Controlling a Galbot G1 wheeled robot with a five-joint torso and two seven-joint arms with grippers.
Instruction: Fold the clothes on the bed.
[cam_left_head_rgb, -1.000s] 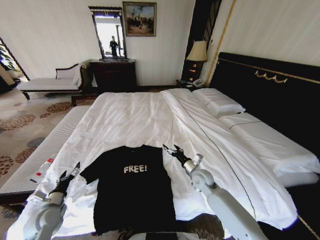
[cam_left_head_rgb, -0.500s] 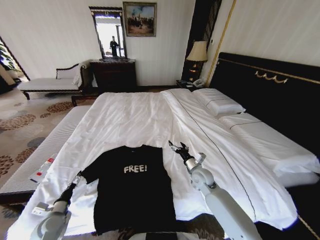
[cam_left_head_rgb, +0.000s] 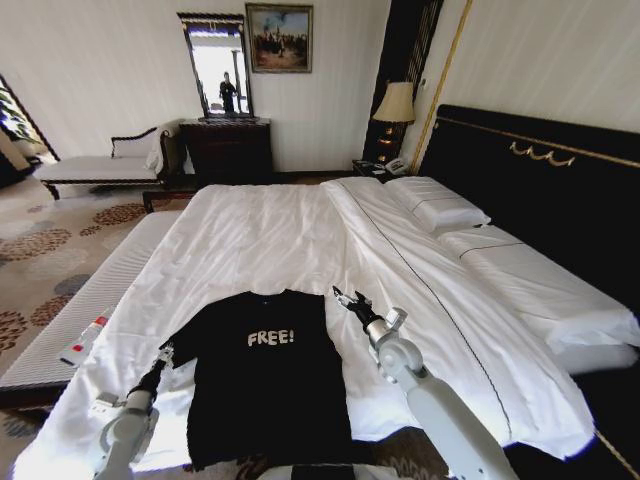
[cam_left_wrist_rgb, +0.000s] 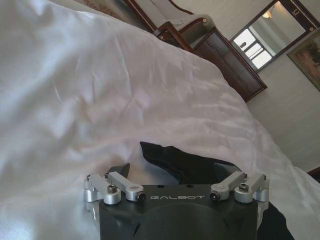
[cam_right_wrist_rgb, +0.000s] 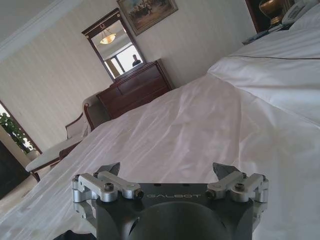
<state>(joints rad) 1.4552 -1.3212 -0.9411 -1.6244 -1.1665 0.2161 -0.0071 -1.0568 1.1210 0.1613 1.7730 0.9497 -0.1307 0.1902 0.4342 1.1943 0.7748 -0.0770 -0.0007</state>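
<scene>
The black T-shirt (cam_left_head_rgb: 262, 375) is lying flat and face up on the near end of the bed (cam_left_head_rgb: 300, 240), its white "FREE!" lettering (cam_left_head_rgb: 270, 338) reading across the chest, collar pointing toward the far side of the room and hem reaching the near edge of the white sheet.

The left gripper (cam_left_head_rgb: 164, 357) is sitting low at the shirt's left sleeve. From the head view it is hard to judge its fingers against the dark cloth, but the left wrist view is showing them spread wide (cam_left_wrist_rgb: 175, 172), with the edge of the black sleeve (cam_left_wrist_rgb: 185, 162) lying between and just beyond the two fingertips, wrinkled white sheet all around it.

The right gripper (cam_left_head_rgb: 350, 303) is hanging just off the shirt's right shoulder, over bare sheet. The head view is showing its fingers parted, and the right wrist view (cam_right_wrist_rgb: 167, 170) is confirming this: both tips are standing well apart with only white bedding between them, no black fabric caught. That view is looking far across the bed to a dark wooden dresser (cam_right_wrist_rgb: 134, 90) with a mirror (cam_right_wrist_rgb: 114, 47) above it, things the left wrist camera is catching only at its corner.

Two white pillows (cam_left_head_rgb: 440, 208) are resting at the far right by the black headboard (cam_left_head_rgb: 540, 170).
</scene>
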